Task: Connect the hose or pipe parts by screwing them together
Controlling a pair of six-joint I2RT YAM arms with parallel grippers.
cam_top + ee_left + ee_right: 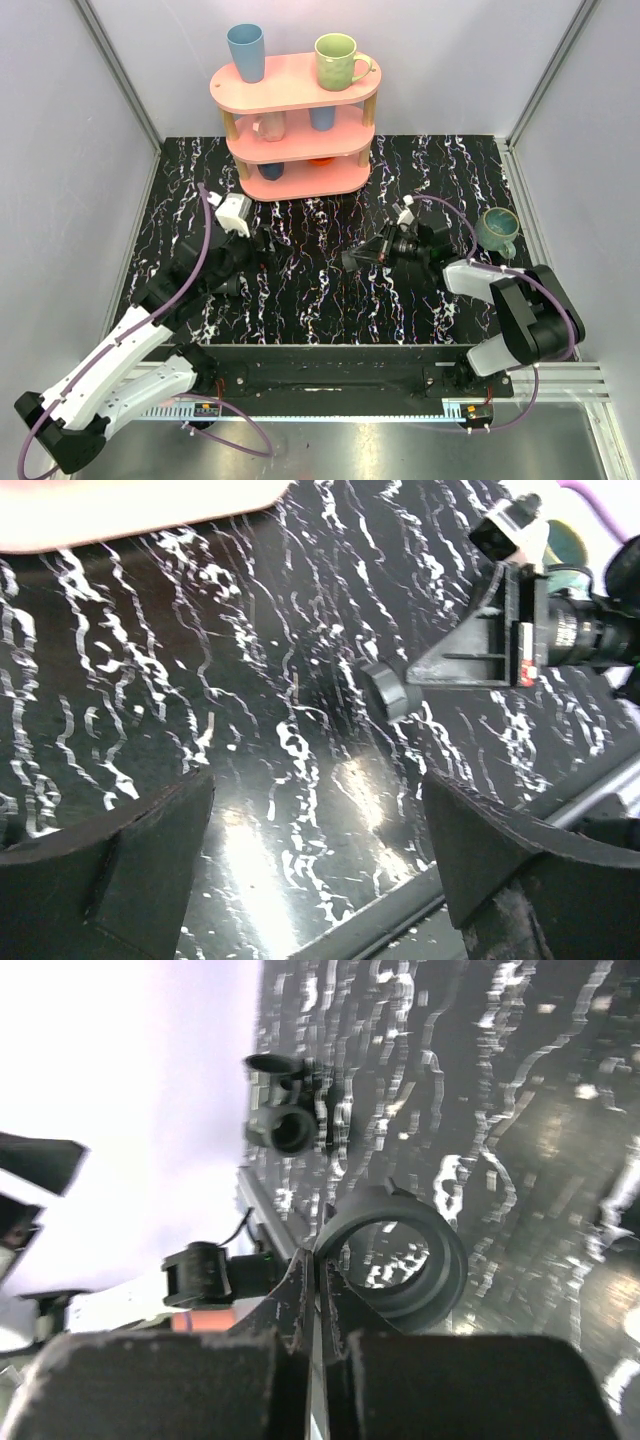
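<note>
A short black ring-shaped pipe fitting sits right at the tips of my right gripper. The jaws are closed on the ring's left rim, with its wall pinched between them. In the left wrist view the same fitting is a small cylinder at the point of the right gripper, low over the table. A second black tubular piece with a round opening lies farther off toward the left wall. My left gripper stands wide open over bare table. In the top view the left gripper faces the right gripper across a gap.
A pink three-tier shelf at the back holds a blue cup, a green mug and other cups. A teal mug stands on the black marbled table at the right. Grey walls close in three sides.
</note>
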